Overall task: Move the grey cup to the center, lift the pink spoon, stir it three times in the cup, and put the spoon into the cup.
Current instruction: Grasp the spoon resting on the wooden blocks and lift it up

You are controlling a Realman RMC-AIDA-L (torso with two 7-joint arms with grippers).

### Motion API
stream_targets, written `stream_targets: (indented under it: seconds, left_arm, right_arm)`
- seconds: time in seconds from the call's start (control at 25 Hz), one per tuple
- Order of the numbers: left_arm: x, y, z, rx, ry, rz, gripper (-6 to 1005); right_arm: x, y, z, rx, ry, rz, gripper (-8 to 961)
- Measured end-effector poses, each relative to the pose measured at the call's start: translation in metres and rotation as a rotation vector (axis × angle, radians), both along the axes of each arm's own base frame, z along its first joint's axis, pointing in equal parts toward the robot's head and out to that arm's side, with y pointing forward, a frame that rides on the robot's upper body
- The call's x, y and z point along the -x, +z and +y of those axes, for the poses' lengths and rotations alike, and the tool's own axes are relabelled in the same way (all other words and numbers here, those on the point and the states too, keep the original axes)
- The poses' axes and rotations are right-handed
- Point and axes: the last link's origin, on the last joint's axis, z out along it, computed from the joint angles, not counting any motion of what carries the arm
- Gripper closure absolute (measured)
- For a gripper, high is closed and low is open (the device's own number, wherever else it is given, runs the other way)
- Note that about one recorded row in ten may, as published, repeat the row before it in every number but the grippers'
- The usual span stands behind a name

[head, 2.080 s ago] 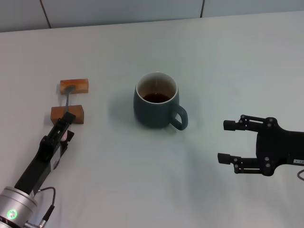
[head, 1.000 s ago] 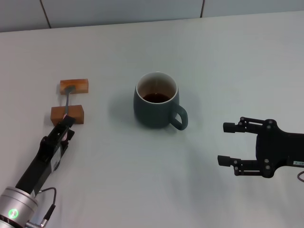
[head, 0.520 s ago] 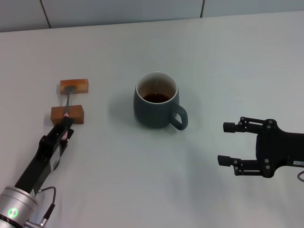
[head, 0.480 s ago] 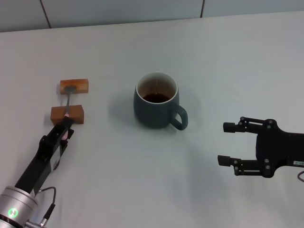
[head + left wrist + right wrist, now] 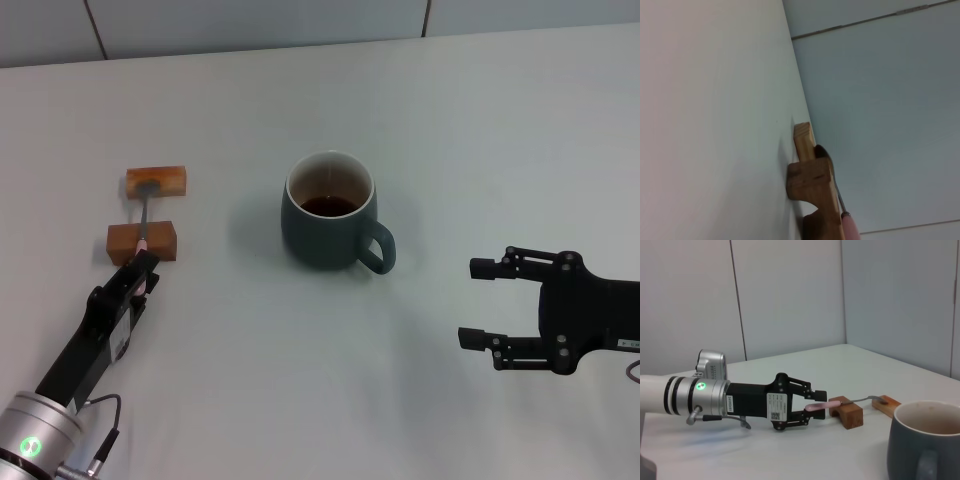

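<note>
Resting across two wooden blocks [image 5: 143, 241] at left surface [image 5: 480, 130]: spoon [image 5: 146, 212], pink handle between closing jaws of left gripper [image 5: 143, 272]. Cup [image 5: 328, 212] at center. Right gripper [image 5: 485, 300] parked right, jaws released.

- The grey cup [image 5: 328, 210] stood near the middle of the table [image 5: 480, 130], its handle turned toward the robot's right.
- Well to its left, two wooden blocks [image 5: 157, 181] sat one behind the other.
- The pink spoon [image 5: 146, 212] lay across both blocks, bowl on the far one.
- The left gripper [image 5: 142, 272] was just before the near block, at the spoon's handle end.
- The right gripper [image 5: 478, 300] was right of the cup, nearer the robot.
</note>
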Motion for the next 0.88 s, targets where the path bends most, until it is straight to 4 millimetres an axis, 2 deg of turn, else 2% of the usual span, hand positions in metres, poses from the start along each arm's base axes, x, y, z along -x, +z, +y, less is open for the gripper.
stream_targets:
  seconds: [0.52, 0.88]
  left_arm:
    - [0.0009, 0.0004, 0.0015, 0.003, -0.003, 0.012, 782]
    - [-0.0013, 0.0023, 0.0058, -0.001, -0.034, 0.032, 842]
  right_arm:
    - [0.0004, 0.0000, -0.0004, 0.003, 0.001, 0.002, 171]
    - [-0.0001, 0.0000, -0.0007, 0.002, -0.001, 0.002, 171]
